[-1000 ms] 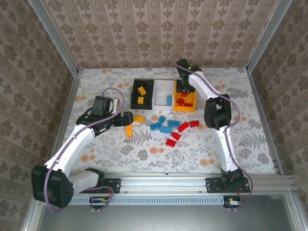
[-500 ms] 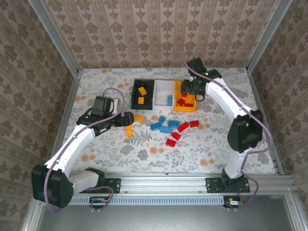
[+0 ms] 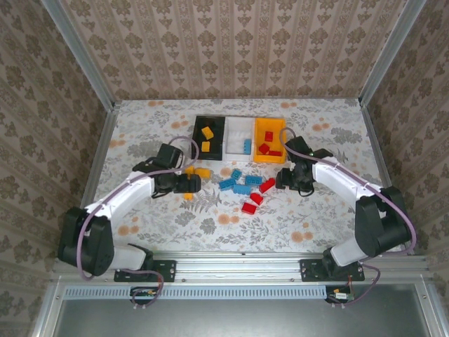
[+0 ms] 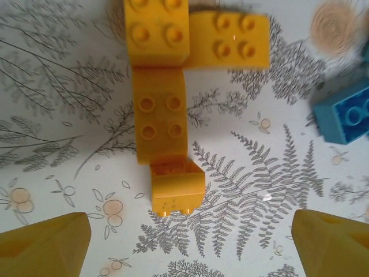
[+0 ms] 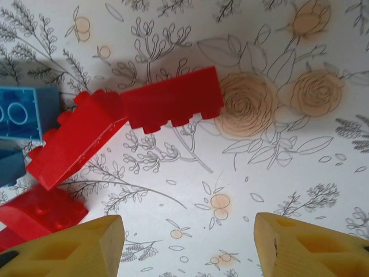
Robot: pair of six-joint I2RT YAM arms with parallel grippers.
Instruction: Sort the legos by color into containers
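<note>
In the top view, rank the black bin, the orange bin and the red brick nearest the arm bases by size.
1. black bin and orange bin: they look equal, so no ranking between them.
2. red brick: far smaller.

**Right wrist view: red bricks ahead of parted fingers**

The right gripper (image 5: 187, 251) hangs over the flower-printed tabletop (image 5: 277, 144). Its two yellow fingertips (image 5: 69, 248) sit at the lower corners, spread wide with bare surface between them. Ahead lies a long red brick (image 5: 173, 107) on its side. Its left end touches a second red brick (image 5: 72, 144) that slants down to the left. A third red brick (image 5: 40, 214) sits lower left, just above one fingertip. Two light blue bricks (image 5: 23, 112) lie at the left edge, the upper one hollow underside up.
</note>
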